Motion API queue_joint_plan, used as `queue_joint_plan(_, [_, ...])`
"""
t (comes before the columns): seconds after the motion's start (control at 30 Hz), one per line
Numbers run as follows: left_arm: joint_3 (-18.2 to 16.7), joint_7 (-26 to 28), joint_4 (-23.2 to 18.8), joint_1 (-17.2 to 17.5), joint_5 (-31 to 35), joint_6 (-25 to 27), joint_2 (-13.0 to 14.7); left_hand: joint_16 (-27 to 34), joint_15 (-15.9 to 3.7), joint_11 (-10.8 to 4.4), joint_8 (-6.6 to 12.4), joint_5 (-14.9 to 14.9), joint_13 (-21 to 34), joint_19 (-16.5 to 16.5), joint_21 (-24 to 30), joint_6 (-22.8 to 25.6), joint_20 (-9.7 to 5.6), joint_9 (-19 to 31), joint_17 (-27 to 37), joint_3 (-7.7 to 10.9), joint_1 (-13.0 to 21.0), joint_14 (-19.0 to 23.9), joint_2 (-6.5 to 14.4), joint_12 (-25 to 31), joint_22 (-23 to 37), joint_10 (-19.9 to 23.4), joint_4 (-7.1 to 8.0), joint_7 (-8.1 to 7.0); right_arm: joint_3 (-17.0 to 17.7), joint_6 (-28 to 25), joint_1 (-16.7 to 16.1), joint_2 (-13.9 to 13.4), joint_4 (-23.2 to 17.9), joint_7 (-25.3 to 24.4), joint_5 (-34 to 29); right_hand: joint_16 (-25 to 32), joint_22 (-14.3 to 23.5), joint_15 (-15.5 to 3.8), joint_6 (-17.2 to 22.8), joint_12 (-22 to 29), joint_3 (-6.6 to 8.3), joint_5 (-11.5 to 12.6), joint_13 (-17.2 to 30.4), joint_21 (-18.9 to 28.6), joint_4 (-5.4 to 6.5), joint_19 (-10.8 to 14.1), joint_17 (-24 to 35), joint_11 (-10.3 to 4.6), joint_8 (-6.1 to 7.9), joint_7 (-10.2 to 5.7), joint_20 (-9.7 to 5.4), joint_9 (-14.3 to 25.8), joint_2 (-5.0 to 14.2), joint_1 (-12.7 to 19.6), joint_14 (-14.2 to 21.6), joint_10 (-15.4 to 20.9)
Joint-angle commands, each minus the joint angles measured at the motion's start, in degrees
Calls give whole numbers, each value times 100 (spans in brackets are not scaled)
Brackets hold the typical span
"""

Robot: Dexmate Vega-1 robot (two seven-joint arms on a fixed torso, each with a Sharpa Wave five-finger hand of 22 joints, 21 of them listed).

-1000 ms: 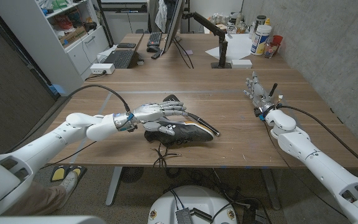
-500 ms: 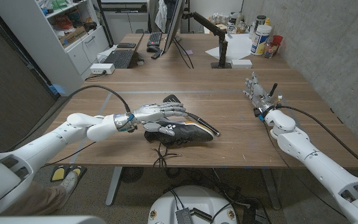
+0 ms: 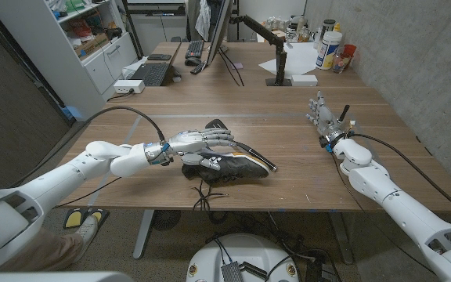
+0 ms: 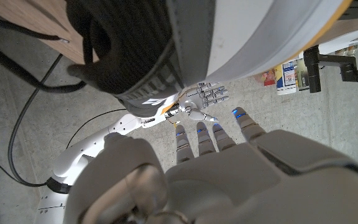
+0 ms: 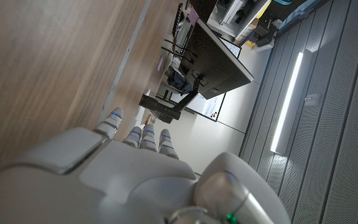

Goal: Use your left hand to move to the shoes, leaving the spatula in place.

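A dark shoe [image 3: 227, 168] with a white and yellow sole lies near the table's front edge, its laces hanging over the edge. My left hand [image 3: 200, 141] is stretched out over the shoe's back part with its fingers straight and apart, holding nothing; whether it touches the shoe I cannot tell. The black spatula [image 3: 250, 152] lies slantwise right behind the shoe, its head near my fingertips. In the left wrist view the shoe [image 4: 229, 37] looms close beyond my left hand [image 4: 229, 152]. My right hand [image 3: 322, 117] stands at the table's right side, fingers straight, nothing in it; it also shows as the right hand [image 5: 123, 165].
At the back of the wooden table [image 3: 288, 125] stand a monitor [image 3: 219, 31], keyboards [image 3: 151, 73], a monitor arm base [image 3: 282, 66] and bottles [image 3: 329, 48]. A shelf unit [image 3: 77, 47] stands left. Black cables [image 3: 206, 196] hang below the front edge.
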Motion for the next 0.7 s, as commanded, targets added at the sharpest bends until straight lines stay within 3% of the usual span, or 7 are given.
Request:
queue_joint_plan(0.03, [191, 153, 189, -196, 102, -47, -51, 49, -98, -22, 32, -2, 23, 22, 37, 40, 20, 26, 17, -23, 60, 20, -11, 29, 20, 44, -39, -5, -11, 18, 32, 22, 38, -25, -31, 11, 17, 10, -42, -8, -4, 2, 13, 18, 4, -21, 4, -1, 25, -2, -9, 24, 18, 56, -59, -53])
queue_joint_plan(0.7, [552, 497, 508, -542, 289, -111, -125, 53, -94, -37, 41, -18, 24, 51, 40, 106, 19, 26, 19, -18, 76, 59, -6, 40, 20, 93, -47, 5, -63, 1, 165, 107, 123, -43, -78, 10, 17, 6, -51, -6, -9, -1, 12, 16, 4, -35, 4, -23, 22, 7, -14, 23, 22, 60, -69, -60])
